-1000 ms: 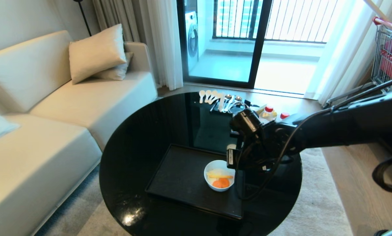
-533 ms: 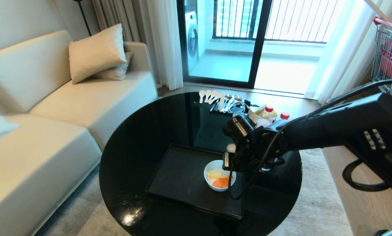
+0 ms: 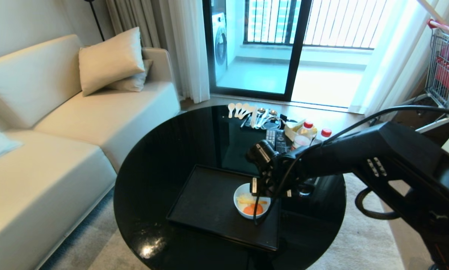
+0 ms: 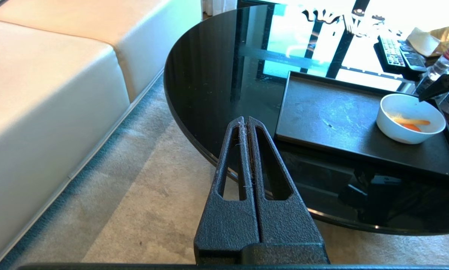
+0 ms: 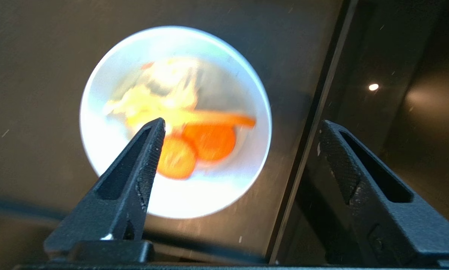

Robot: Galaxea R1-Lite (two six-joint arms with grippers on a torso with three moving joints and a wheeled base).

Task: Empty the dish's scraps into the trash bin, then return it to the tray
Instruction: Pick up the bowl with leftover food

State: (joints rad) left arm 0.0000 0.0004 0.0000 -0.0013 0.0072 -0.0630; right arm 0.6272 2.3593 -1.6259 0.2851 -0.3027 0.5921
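Right arm stretched in from the right across the round black glass table [image 3: 160, 157], wrist bent downward, right gripper [image 5: 243, 131] poised directly above the dish [image 3: 251, 200], jaws spread wide, holding nothing. Dish standing upright on the tray [image 3: 205, 202], near the tray's right edge, the scraps [image 3: 252, 205] inside: orange slices and pale yellow strips.

Seen from the right wrist: one finger [image 5: 149, 150] over the bowl's interior, the other out beyond the tray's rim above the bare glass, bowl rim between the two. Contact with the bowl impossible to judge from there.

Seen from the left wrist: left gripper [image 4: 247, 122] parked low beside the table over the beige carpet [image 4: 134, 210], jaws pressed together, empty, well apart from the dish. Same view catching the right gripper's tip just above the bowl's far rim, apparently clear of it.

In the head view: cream sofa [image 3: 59, 123] with cushions on the left, balcony door behind, a row of spoons [image 3: 247, 110], remote controls [image 3: 277, 138] and red-capped bottles [image 3: 305, 135] at the table's far side. Trash bin in none of the three views.
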